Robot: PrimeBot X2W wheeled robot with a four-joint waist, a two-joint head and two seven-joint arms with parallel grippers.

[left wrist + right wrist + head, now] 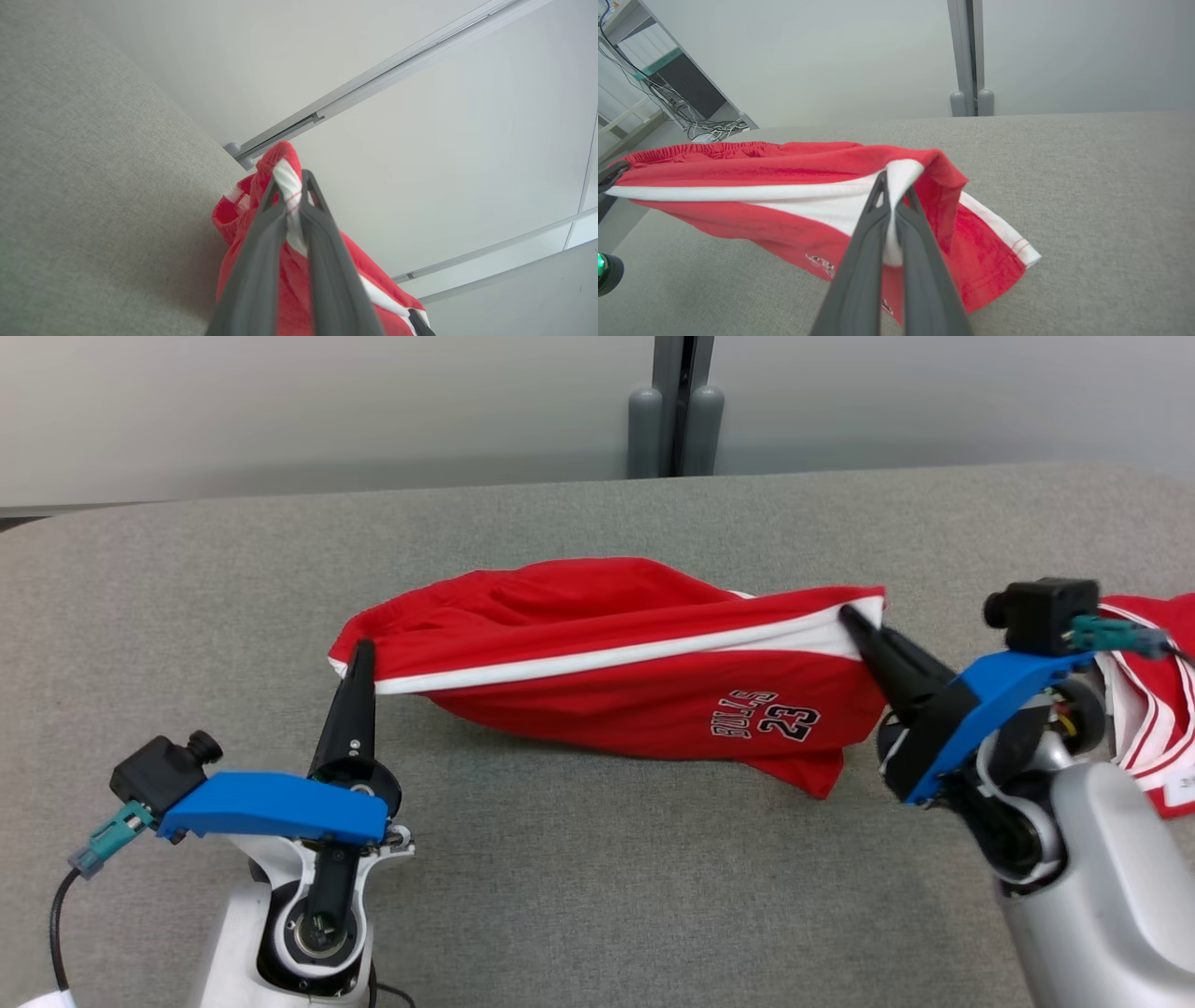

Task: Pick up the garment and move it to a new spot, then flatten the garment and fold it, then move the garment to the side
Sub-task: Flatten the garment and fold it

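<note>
1. While both arms are holding the garment (607,653) stretched between them, the left gripper (359,658) is pinching one end of it, with its two dark fingers closed narrowly on a bunched fold of red cloth and white stripe (597,663).
2. Seen along that gripper's own fingers, the fold is poking out just past the fingertips, and the rest of the red fabric is trailing back beneath them.
3. At the opposite end, the right gripper (854,621) is clamping the garment too, with its fingers pressed together on the white stripe near the hem corner.
4. Between the two grippers the stripe is running as a nearly taut line, and it is sloping upward toward the right gripper in the head view.
5. Below that line the cloth is sagging, and its lower edge is draping down to the grey bench (560,896) on the near side of the right gripper.
6. Just below the right gripper's tips, a "BULLS 23" print (766,714) is showing at a tilt on the red panel.
7. Outward of the right gripper's wrist, a second red-and-white cloth (1153,709) is lying on the bench, apart from the held garment.
8. Beyond both grippers, past the far edge of the bench, a grey post (677,406) is standing against the pale wall.
</note>
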